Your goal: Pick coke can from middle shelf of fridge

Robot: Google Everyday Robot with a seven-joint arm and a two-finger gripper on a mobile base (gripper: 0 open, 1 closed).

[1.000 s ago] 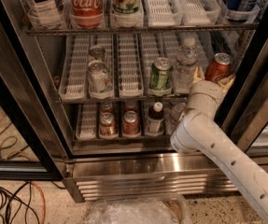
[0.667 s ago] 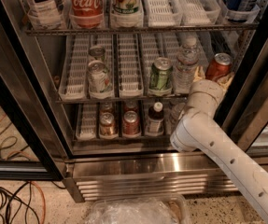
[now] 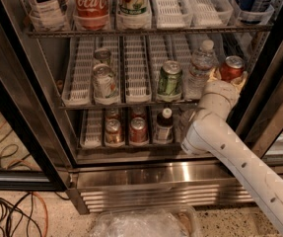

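The coke can, red with a silver top, stands at the far right of the middle shelf, a wire rack with white slotted lane trays inside the open fridge. My gripper is at the coke can, reaching in from the lower right on the white arm. The wrist hides the can's lower part. The can stands upright on the shelf.
On the middle shelf stand a water bottle, a green can and two silver cans. A large Coca-Cola bottle is on the rack above. Cans and a bottle stand below. The black door frame is close on the right. Cables lie on the floor.
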